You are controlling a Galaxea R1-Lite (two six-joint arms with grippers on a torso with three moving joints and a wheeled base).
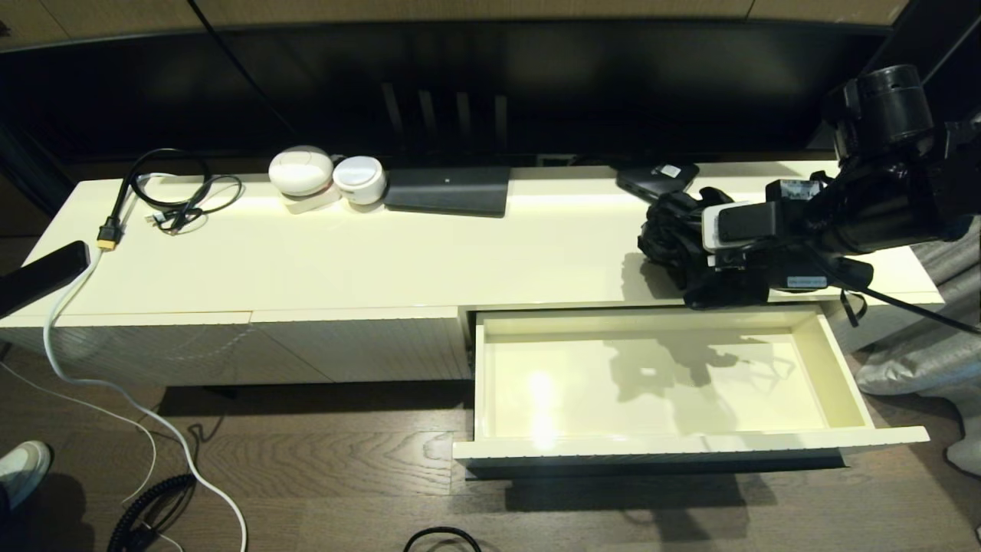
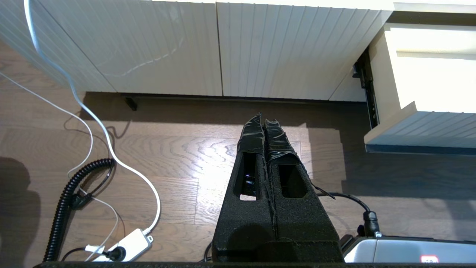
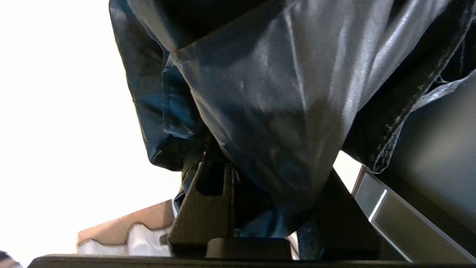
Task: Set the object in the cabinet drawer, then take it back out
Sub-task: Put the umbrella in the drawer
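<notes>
Head view – drawer: the cabinet drawer (image 1: 667, 383) stands pulled fully out at the right, toward the near side, with nothing seen on its floor but a shadow.
Head view – object: the umbrella (image 1: 674, 245) sits bunched at the right end of the cabinet top (image 1: 383, 253), just behind the drawer's far wall, not yet over the opening.
Head view – right arm: the right gripper (image 1: 693, 253) reaches in from the right and is buried in the fabric; the fingers are hidden from here.
Head view – bystanders: a small black box (image 1: 657, 179) lies just beyond the umbrella; a black cable (image 1: 172, 195) lies far left.
Left wrist view – left arm: the left gripper (image 2: 264, 126) hangs parked high over the wood floor (image 2: 167, 149) in front of the ribbed panels (image 2: 186, 48), its fingers pressed together on nothing.
Right wrist view – grip: the fingers (image 3: 208, 201) are clamped on loose cloth, which billows over them; whether the shaft is also caught cannot be told.
Judgement – step: carrying the umbrella into the drawer.
Judgement – method: lift clear of the cabinet edge first, then bring it nearward and lower it mid-drawer.
Judgement – risk: a cloth-only hold may let the body sag or swing; move slowly and keep the wrist loop off the drawer wall.
</notes>
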